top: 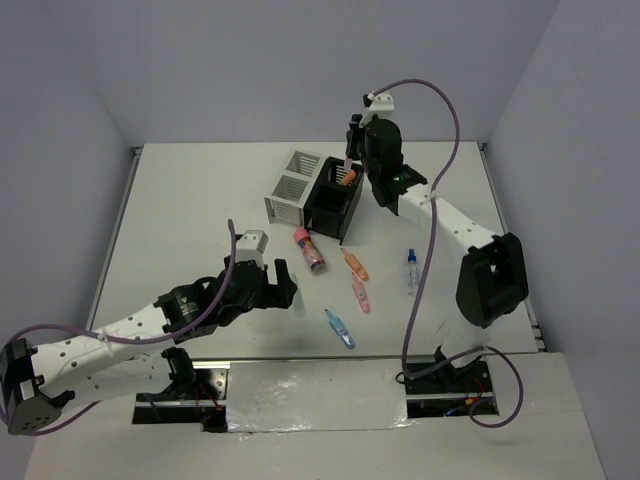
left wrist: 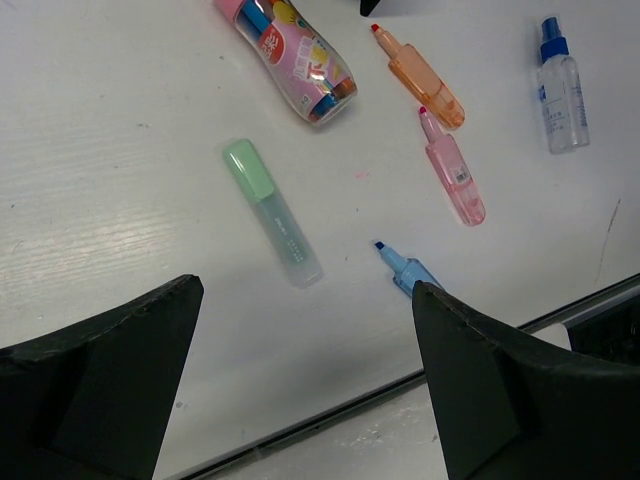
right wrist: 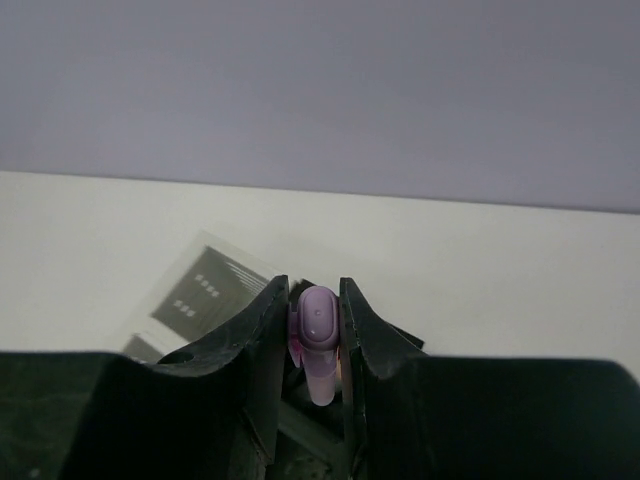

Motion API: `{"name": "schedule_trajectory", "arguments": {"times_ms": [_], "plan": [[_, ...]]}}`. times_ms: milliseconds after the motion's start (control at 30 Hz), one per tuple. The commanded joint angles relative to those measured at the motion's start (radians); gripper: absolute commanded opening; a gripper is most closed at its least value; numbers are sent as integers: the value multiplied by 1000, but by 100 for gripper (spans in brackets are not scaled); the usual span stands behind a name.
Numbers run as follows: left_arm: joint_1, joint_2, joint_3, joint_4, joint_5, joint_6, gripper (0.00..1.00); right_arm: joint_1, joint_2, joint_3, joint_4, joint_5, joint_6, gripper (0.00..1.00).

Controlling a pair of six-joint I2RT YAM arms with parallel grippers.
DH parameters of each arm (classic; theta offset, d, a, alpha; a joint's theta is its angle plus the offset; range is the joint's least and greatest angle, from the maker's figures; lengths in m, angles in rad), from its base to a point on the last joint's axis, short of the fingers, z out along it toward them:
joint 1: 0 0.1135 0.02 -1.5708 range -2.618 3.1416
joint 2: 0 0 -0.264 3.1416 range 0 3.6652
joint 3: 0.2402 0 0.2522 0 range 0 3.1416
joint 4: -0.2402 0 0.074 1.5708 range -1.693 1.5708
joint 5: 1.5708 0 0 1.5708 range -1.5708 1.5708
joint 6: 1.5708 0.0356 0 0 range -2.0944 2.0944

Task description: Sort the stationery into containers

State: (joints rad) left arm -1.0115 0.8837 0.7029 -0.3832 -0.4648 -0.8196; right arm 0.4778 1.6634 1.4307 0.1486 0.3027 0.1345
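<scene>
Right gripper (right wrist: 314, 292) pinches a pale purple pen (right wrist: 319, 345) over the black slatted organiser box (top: 335, 205).
The left wrist view shows the left gripper (left wrist: 305, 295) spread wide above a mint-green highlighter (left wrist: 270, 212); a blue pen (left wrist: 400, 268) is half hidden behind that gripper.

You have no text here that can be read. The stubby pink tube with the colourful wrapper (left wrist: 297, 60) bears blurred print; the clear blue-capped bottle (left wrist: 562, 88) has a blue label and the pink translucent highlighter (left wrist: 455, 175) a small dark sticker, both illegible.
</scene>
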Motion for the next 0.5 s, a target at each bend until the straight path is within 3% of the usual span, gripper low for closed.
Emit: {"name": "schedule_trajectory", "arguments": {"times_ms": [0, 467], "plan": [[-6, 14, 53, -20, 9, -20, 99, -44, 59, 51, 78, -25, -53, 0], [-6, 77, 21, 44, 29, -13, 99, -61, 162, 57, 123, -82, -49, 0]]}}
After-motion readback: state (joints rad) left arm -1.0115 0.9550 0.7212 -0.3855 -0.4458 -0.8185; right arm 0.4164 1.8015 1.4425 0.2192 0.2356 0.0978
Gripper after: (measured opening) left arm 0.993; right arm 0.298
